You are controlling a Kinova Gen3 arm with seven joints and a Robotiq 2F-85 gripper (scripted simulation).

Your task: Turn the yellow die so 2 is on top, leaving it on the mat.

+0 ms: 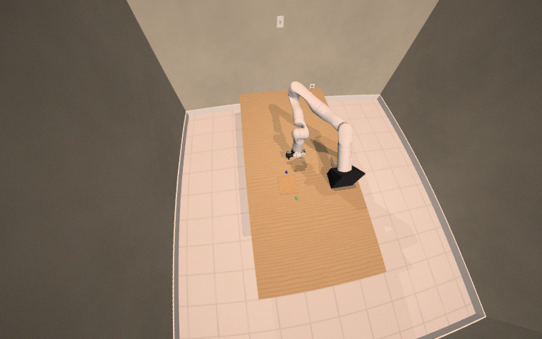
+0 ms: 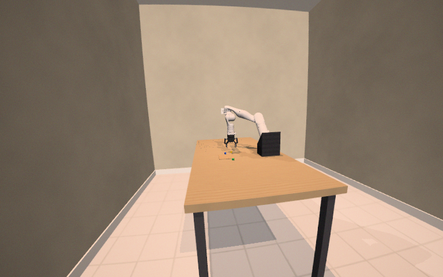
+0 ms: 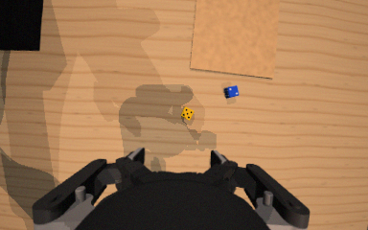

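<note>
Gripper [image 3: 177, 160]: fingers spread wide, holding nothing, above the table [image 3: 315, 158].
Yellow die [image 3: 187, 113]: on bare wood just ahead of the fingers, off the mat [image 3: 234, 35].
Blue die [image 3: 231, 91]: beside the mat's edge.

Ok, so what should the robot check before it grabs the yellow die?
1. Gripper open, nothing in it: ok.
2. Yellow die in sight ahead of the fingers, not between them yet: ok.
3. Blue die apart from the yellow one: ok, but near, so take care.
4. Mat lying flat with no die on it: ok.
5. Green die away on the far side of the mat: ok.
6. Which number the yellow die shows on top: cannot tell for sure.
</note>
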